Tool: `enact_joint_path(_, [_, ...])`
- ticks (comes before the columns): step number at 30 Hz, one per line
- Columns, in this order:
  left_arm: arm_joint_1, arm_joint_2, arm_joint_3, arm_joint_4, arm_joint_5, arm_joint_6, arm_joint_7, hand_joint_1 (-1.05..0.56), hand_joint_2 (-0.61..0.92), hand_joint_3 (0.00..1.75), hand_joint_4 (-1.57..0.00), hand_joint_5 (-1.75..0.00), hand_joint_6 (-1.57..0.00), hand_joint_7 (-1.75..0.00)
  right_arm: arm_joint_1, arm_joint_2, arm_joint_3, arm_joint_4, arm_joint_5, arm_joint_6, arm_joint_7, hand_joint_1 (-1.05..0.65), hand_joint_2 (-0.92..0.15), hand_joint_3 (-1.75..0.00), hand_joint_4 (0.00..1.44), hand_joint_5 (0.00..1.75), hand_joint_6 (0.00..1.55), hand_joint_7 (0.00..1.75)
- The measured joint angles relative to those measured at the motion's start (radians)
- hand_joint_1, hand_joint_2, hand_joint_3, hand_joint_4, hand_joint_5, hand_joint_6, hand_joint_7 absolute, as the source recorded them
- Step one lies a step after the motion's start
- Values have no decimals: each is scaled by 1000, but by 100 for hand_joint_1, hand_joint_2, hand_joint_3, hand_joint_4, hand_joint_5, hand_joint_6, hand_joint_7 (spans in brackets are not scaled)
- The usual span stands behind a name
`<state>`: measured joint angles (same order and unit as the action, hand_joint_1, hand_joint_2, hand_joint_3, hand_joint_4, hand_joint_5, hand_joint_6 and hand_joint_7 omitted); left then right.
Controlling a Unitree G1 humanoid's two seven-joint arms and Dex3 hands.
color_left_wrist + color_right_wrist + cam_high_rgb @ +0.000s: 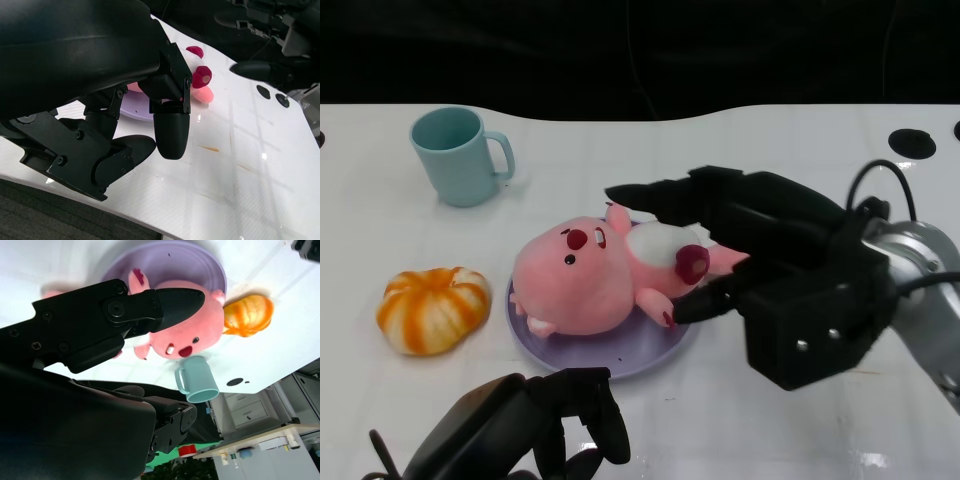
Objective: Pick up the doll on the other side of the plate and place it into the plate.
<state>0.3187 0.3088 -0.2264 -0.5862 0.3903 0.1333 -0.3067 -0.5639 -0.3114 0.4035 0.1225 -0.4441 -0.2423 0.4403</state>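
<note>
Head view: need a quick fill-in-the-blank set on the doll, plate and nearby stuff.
1. The pink doll lies on the ____ plate.
2. The mug beyond the plate is light ____.
3. The right hand holds ____.
4. The striped orange pumpkin toy sits on the doll's ____ side.

Answers: purple; blue; nothing; left

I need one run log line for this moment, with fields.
doll: lying on plate | right hand: open over doll, not gripping | left hand: idle near plate | step: release
</note>
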Motion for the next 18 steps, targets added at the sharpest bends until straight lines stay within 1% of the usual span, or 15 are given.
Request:
enact_joint_path(2, [0, 0, 1, 0, 0, -1, 0, -19, 59, 102, -69, -165, -67, -132, 33, -20, -26, -21, 25, -14, 1, -81, -92, -21, 0, 52, 17, 5])
enact_joint_path(4, [0, 1, 3, 0, -1, -3, 0, -18, 58, 103, -69, -165, -67, -132, 66, -40, -48, -45, 49, -26, 2, -78, -92, -21, 2, 60, 21, 7])
enact_joint_path(6, [-1, 1, 4, 0, -1, -6, 0, -19, 57, 104, -69, -165, -68, -132, 105, -54, -73, -70, 66, -31, 2, -75, -92, -19, 8, 66, 27, 10])
enact_joint_path(7, [-1, 1, 5, 0, 0, -6, 0, -20, 57, 104, -69, -164, -68, -131, 124, -61, -83, -80, 73, -31, 2, -72, -92, -18, 14, 70, 30, 11])
enact_joint_path(9, [-2, 1, 7, 0, -1, -6, 0, -20, 57, 104, -69, -164, -68, -131, 163, -77, -106, -98, 83, -31, 2, -68, -92, -18, 21, 75, 35, 13])
enact_joint_path(10, [-2, 1, 8, 0, -1, -5, 0, -20, 57, 104, -69, -164, -68, -131, 180, -83, -118, -107, 88, -31, 2, -65, -92, -19, 24, 82, 39, 16])
enact_joint_path(12, [-3, 2, 12, 0, -1, -4, 0, -19, 58, 104, -69, -164, -68, -131, 209, -99, -135, -126, 98, -30, 3, -62, -92, -19, 27, 87, 45, 20])
enact_joint_path(13, [-3, 2, 14, 0, -1, -4, 0, -19, 58, 104, -69, -164, -68, -131, 222, -107, -147, -136, 108, -29, 6, -57, -92, -16, 30, 93, 50, 23])
enact_joint_path(15, [-3, 3, 16, 0, -2, -3, -1, -19, 58, 104, -69, -164, -68, -131, 244, -120, -166, -156, 130, -27, 11, -52, -92, -11, 34, 101, 55, 28])
enact_joint_path(16, [-4, 3, 16, 0, -2, -3, -1, -19, 58, 104, -69, -165, -68, -131, 257, -121, -176, -162, 152, -25, 17, -45, -91, -7, 38, 105, 59, 32])
enact_joint_path(18, [-4, 3, 17, 0, -3, -3, -1, -19, 58, 103, -68, -165, -68, -132, 283, -121, -195, -174, 196, -17, 28, -35, -89, -5, 42, 109, 63, 35])
